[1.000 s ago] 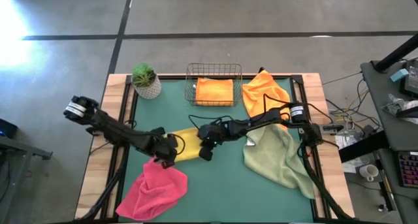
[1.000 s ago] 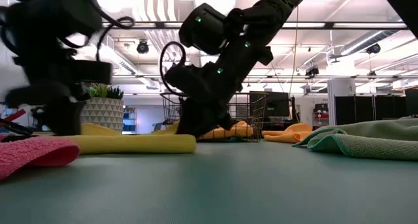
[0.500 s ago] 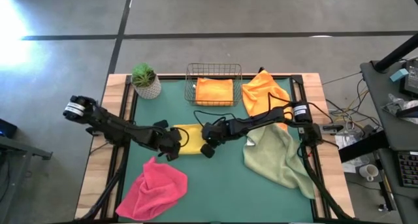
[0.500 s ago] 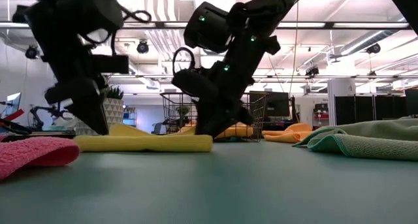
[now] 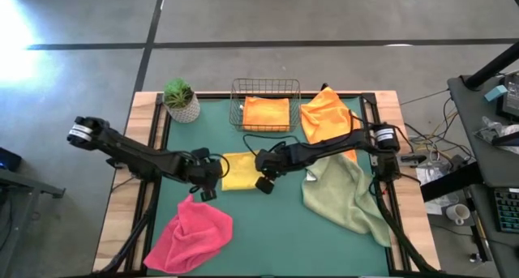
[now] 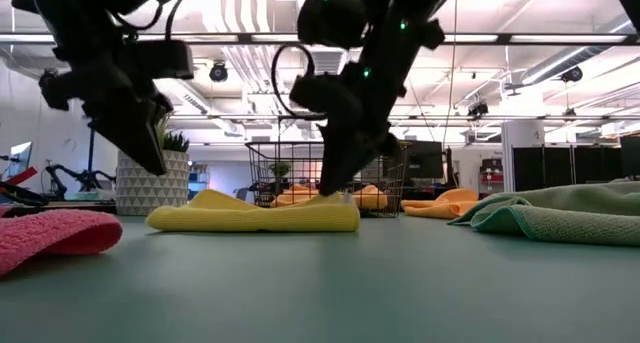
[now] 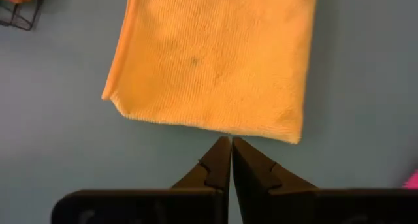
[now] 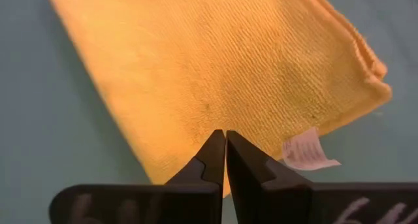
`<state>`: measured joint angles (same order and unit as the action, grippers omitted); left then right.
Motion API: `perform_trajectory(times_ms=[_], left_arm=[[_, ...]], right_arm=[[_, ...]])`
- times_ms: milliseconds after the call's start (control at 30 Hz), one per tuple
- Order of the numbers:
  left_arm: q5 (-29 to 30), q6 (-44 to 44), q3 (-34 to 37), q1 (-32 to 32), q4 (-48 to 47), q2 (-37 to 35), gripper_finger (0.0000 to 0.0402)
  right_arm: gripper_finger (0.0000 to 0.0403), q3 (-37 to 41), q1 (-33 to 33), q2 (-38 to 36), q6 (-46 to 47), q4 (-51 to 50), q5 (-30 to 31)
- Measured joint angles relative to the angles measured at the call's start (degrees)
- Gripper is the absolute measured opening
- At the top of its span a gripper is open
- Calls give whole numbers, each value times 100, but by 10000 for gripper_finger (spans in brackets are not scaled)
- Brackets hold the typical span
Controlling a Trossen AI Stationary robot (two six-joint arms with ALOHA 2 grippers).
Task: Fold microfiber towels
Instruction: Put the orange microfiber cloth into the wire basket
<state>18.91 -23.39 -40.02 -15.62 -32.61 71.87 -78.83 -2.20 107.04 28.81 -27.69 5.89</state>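
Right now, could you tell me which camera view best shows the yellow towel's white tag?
The right wrist view: the white tag sticks out from the yellow towel at a corner. The other three views show the towel but no tag.

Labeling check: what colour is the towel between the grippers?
Yellow towel; clearest in high view.

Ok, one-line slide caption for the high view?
Both grippers, left and right, shut beside the folded yellow towel mid-table.

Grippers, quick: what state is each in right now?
Left gripper: shut, empty, just off the yellow towel's edge.
Right gripper: shut, holding nothing, tips over the yellow towel.
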Motion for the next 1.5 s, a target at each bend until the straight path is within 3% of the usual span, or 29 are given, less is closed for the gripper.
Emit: perform_trajectory(times_ms=[200,600,867,1033,1300,1500], left_arm=[[-25,38,-311,2,-191,-76,25],[66,889,-837,7,-374,-78,150],[-109,1195,-947,-24,-379,-78,167],[-111,1177,-908,-119,-353,109,167],[-271,956,-934,-394,46,1053,167],[-493,675,-947,-489,82,1557,166]], right_arm=[[8,-7,-30,-584,-421,-206,22],[9,52,-146,-1836,-1321,-1023,45],[9,447,-329,-2381,-1603,-1907,-247],[9,1221,-512,-2619,-1594,-1390,-461],[12,2196,-633,-2547,-1614,656,-858],[55,2267,-631,-2346,-1971,1032,-934]])
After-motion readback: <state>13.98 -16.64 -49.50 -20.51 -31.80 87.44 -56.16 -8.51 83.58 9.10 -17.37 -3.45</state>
